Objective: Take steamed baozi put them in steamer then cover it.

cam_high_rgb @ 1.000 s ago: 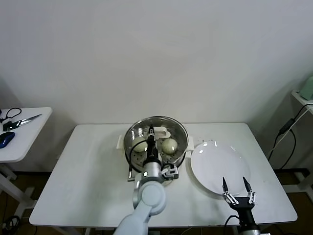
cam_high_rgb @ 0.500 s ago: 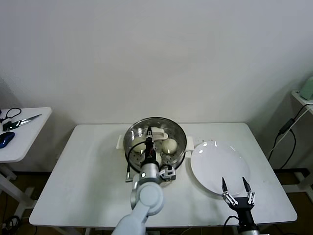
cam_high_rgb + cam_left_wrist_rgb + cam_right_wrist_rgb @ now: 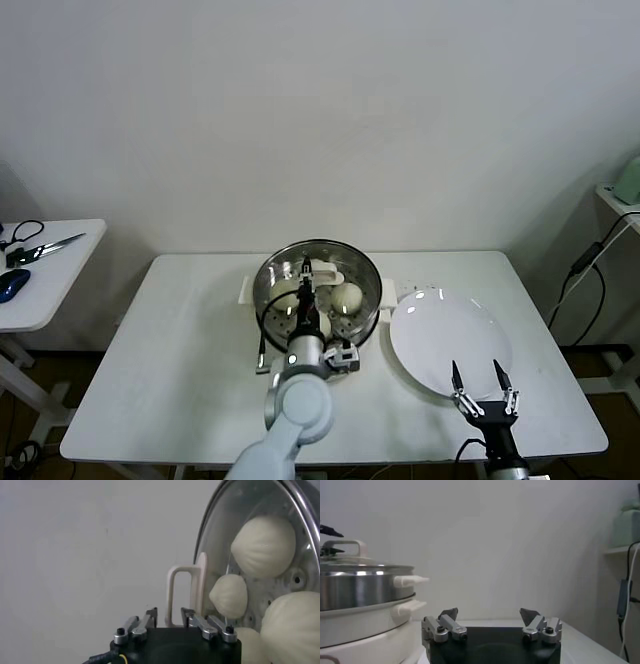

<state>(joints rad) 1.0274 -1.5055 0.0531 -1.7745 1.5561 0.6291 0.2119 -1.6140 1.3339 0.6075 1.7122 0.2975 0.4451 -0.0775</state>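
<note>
The steamer stands at the table's middle on its white base, with the glass cover lying on it. Through the glass I see baozi, a smaller-looking one and a third. My left gripper hangs over the cover, open by a narrow gap, with one leg of the white handle between its fingers and touching neither. My right gripper waits open and empty at the table's near right edge.
A flat white plate lies to the right of the steamer, just beyond the right gripper. The steamer also shows in the right wrist view. A side table at the left carries scissors.
The left gripper's fingers, shut on the cover's handle before, have parted slightly. The left arm has shifted a little toward me. The right gripper has hardly moved.
</note>
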